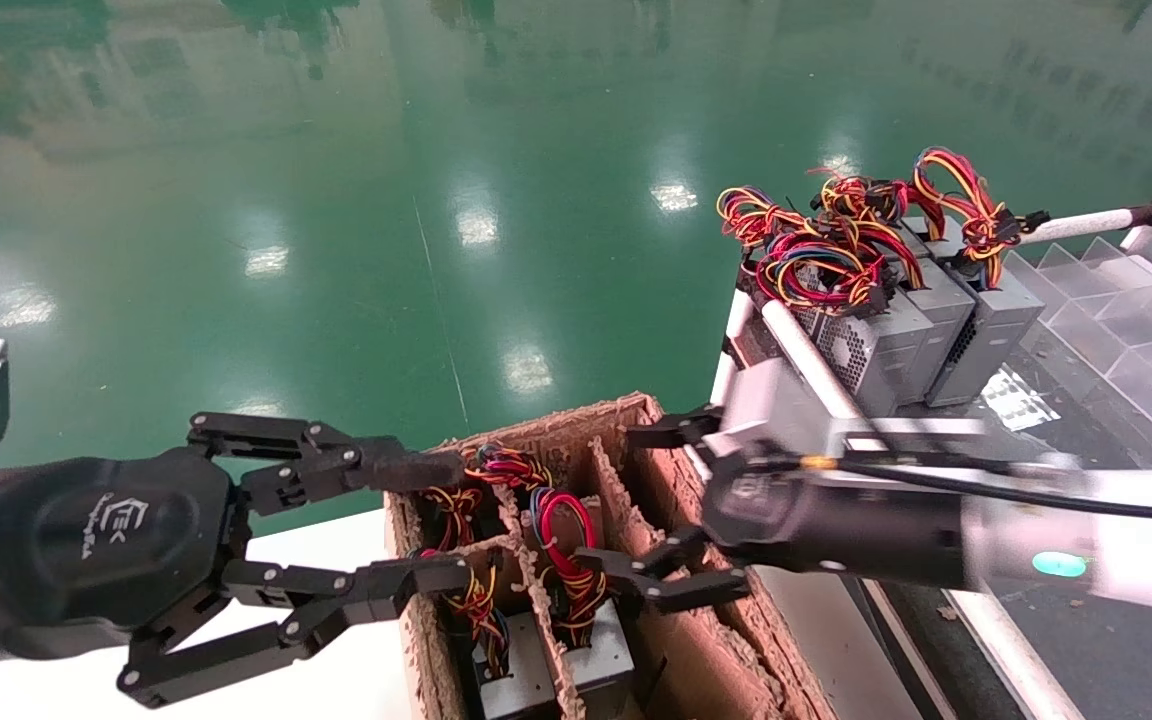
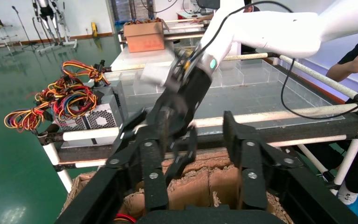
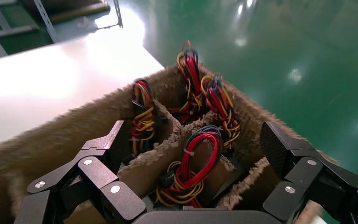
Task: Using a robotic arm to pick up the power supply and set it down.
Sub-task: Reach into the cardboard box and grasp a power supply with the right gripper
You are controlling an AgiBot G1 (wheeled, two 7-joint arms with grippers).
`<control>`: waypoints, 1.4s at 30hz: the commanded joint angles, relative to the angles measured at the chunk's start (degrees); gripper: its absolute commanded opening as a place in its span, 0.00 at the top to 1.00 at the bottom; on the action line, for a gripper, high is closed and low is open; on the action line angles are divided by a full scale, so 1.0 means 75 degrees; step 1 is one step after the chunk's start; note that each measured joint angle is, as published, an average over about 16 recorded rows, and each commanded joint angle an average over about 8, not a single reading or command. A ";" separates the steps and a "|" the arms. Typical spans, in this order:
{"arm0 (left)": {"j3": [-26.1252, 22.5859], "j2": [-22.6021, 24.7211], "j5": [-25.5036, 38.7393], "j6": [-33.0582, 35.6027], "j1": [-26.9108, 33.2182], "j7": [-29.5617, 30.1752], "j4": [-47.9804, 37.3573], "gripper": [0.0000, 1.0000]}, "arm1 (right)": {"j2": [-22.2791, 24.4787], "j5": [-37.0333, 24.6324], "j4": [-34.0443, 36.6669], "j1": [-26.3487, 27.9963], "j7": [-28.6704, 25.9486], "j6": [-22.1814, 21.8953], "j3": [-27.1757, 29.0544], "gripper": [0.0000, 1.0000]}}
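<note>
The power supply (image 1: 598,652) is a grey box standing in a middle cell of the cardboard box (image 1: 678,640), with its tied red, yellow and blue wire bundle (image 3: 189,164) on top. The robotic arm (image 1: 1016,545), my right one, reaches in from the right. Its gripper (image 1: 652,512) hangs open just above that cell, fingers either side of the bundle and touching nothing. In the right wrist view the bundle lies between the spread fingers (image 3: 279,144). My left gripper (image 1: 433,520) is open and empty at the box's left end.
Frayed cardboard dividers (image 1: 536,590) split the box into cells, and other wired grey boxes (image 1: 481,610) fill the neighbouring ones. Several look-alike supplies (image 1: 896,335) stand on the tube rack (image 1: 806,350) to the right, beside clear trays (image 1: 1136,330). Green floor lies beyond.
</note>
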State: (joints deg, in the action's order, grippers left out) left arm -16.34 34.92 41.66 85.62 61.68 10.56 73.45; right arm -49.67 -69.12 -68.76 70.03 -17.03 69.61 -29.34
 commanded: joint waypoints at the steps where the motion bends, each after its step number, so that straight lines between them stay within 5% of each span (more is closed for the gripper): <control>1: -0.0001 0.0000 -0.0001 0.0000 0.0000 -0.0001 0.0000 0.00 | -0.0318 -0.0384 0.0133 0.0119 -0.0027 -0.0185 -0.0217 0.00; 9: -0.0005 -0.0002 -0.0004 -0.0002 0.0001 -0.0003 0.0000 0.00 | -0.0875 -0.1022 0.0552 0.0313 -0.0194 -0.0364 -0.0644 0.04; 11: -0.0006 -0.0003 -0.0004 -0.0003 0.0001 -0.0003 0.0000 0.00 | -0.0936 -0.1057 0.0663 0.0342 -0.0215 -0.0324 -0.0693 0.19; 16: -0.0009 -0.0004 -0.0006 -0.0004 0.0002 -0.0005 0.0000 0.00 | -0.1066 -0.1083 0.0968 0.0367 -0.0172 -0.0291 -0.0750 0.81; 19: -0.0011 -0.0004 -0.0007 -0.0005 0.0002 -0.0005 0.0000 0.00 | -0.1151 -0.1091 0.1160 0.0375 -0.0138 -0.0312 -0.0767 1.00; 42: -0.0022 -0.0009 -0.0015 -0.0010 0.0005 -0.0011 0.0000 0.00 | -0.1619 -0.1076 0.2021 0.0199 0.0358 -0.0773 -0.0719 1.00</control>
State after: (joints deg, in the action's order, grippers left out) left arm -16.51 34.85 41.54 85.54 61.72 10.48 73.45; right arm -61.86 -77.15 -53.48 71.61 -14.45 64.01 -34.78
